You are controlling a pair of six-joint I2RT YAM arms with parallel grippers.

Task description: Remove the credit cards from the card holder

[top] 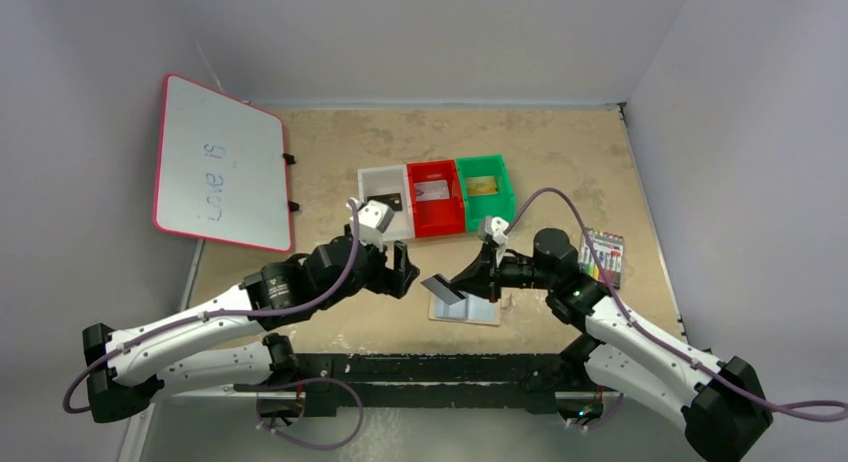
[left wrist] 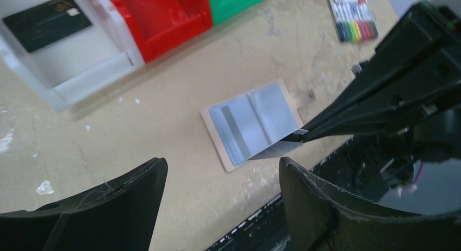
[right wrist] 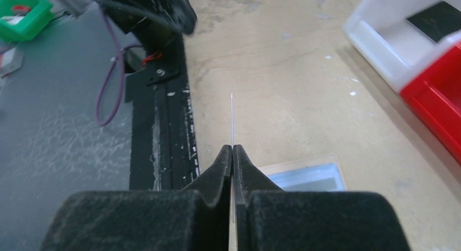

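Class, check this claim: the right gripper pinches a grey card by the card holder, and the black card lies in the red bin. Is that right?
Not quite. The black card lies in the white bin, not the red bin, as the left wrist view shows. The rest stands: the right gripper pinches a grey card by the card holder.
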